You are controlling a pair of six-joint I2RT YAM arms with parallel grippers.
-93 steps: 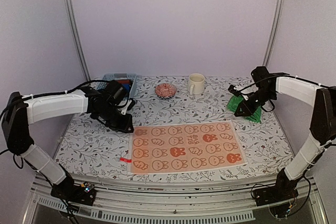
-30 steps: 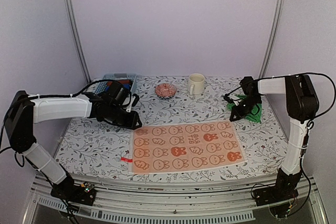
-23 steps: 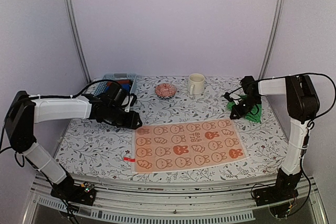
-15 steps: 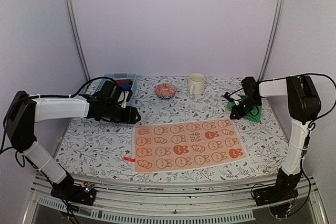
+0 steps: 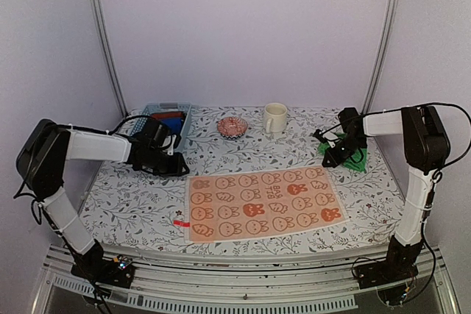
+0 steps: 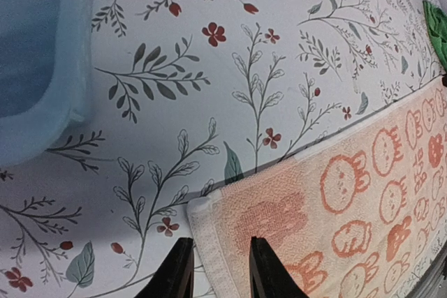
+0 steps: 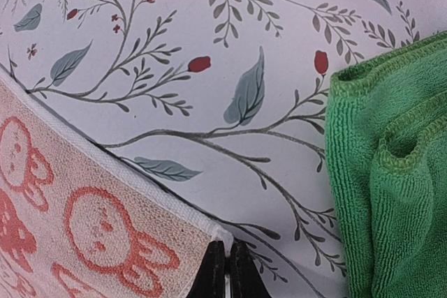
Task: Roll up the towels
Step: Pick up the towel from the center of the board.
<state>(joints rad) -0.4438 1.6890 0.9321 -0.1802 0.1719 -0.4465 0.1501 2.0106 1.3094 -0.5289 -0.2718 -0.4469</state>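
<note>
While the orange towel (image 5: 257, 200) lies flat mid-table, the left arm reaches low across from the left, its left gripper (image 6: 221, 243) astride the far left hem, grip unclear. The folded right arm's right gripper (image 7: 223, 248) pinches the far right corner, beside the green towel (image 7: 391, 158).

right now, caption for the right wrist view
Shut jaws pinch a corner of the orange rabbit towel, green towel nearby
</note>
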